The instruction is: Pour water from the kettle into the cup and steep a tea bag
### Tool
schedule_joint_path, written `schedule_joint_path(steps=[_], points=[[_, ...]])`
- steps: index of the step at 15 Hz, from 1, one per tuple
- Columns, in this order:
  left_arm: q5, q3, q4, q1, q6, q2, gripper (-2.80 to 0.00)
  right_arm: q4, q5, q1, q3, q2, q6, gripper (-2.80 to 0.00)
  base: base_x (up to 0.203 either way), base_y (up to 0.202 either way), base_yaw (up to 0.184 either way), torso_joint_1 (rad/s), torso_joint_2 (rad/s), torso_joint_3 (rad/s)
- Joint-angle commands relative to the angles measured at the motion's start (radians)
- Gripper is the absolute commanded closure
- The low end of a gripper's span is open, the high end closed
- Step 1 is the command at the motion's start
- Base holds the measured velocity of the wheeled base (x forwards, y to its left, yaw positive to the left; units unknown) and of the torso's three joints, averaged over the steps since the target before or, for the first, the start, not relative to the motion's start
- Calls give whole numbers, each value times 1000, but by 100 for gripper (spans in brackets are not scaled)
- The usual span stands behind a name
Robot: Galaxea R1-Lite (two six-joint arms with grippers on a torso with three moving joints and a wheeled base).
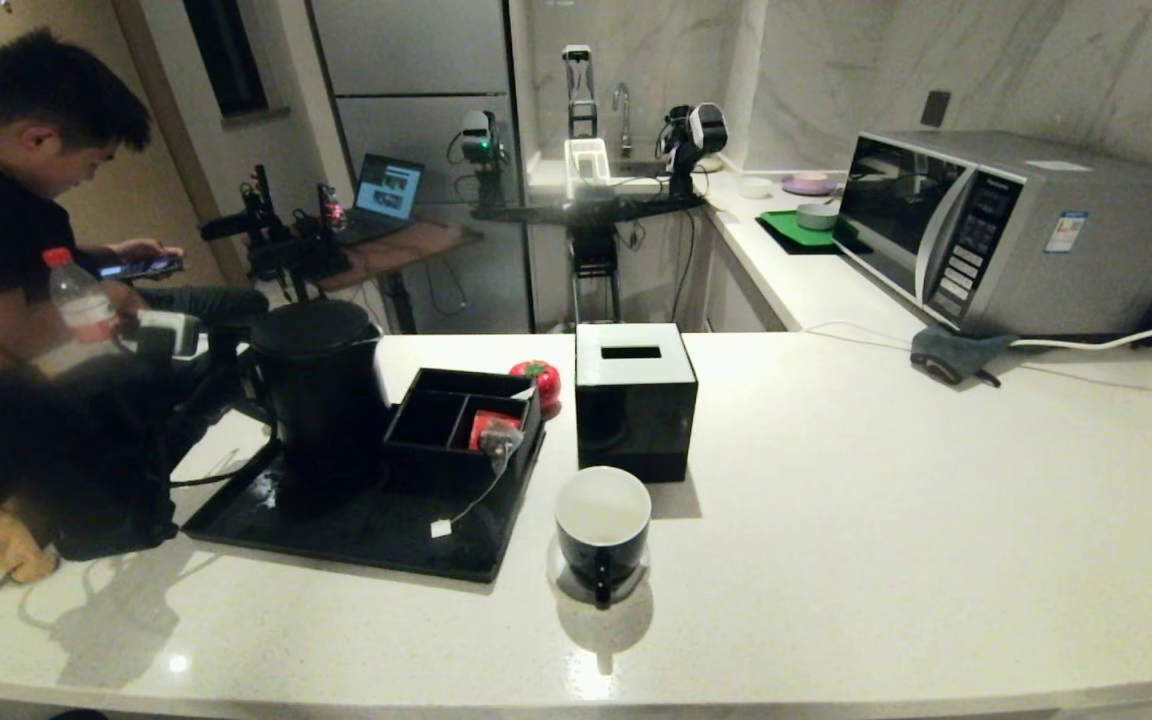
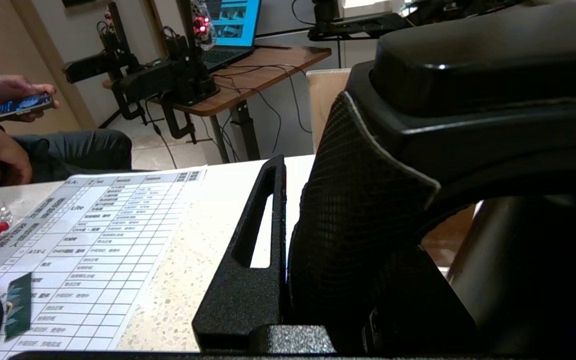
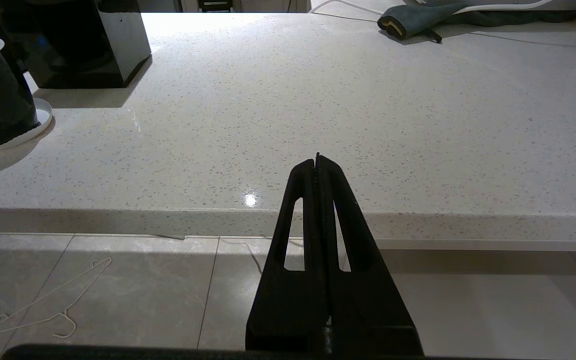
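Step in hand, by the look of it: taking hold of the kettle [image 1: 321,385] ahead of the pour. Standing upright at left of centre in the head view, on the black tray [image 1: 336,535], lid on. Left gripper [image 2: 288,240] at the kettle's handle [image 2: 368,225]: one finger [image 2: 253,250] pressed along the outside of the loop, the other hidden behind it, so seemingly clenched on the handle, though full closure cannot be confirmed.

Cup [image 1: 603,525] at centre, on a small white saucer on the counter [image 1: 886,520], just beside the tray's right edge and in front of the tissue box [image 1: 636,395]; white inside, seemingly without water. Tea bag [image 1: 498,440] draped over the organiser [image 1: 456,420] on the tray, string trailing down to the paper tag.

Right gripper [image 3: 318,165] parked low at the counter's near edge, fingers pressed together on nothing, well apart from the cup.

Next move calls for a firm grip on the handle, a straight lift off the tray, travel toward the cup, then a slow tilt with the spout over the rim.
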Motion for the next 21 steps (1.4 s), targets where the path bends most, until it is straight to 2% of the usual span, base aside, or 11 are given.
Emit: schedule_joint_path(steps=[1,17,21], points=[[-1,33,-52,0,-2,-56,0,0,0,0,0,0,0,0,0,0,0,0,0,0],[-1,255,-52,-3,1,-314,0,0,0,0,0,0,0,0,0,0,0,0,0,0],[0,286,-52,-32,4,-371,0,0,0,0,0,0,0,0,0,0,0,0,0,0]])
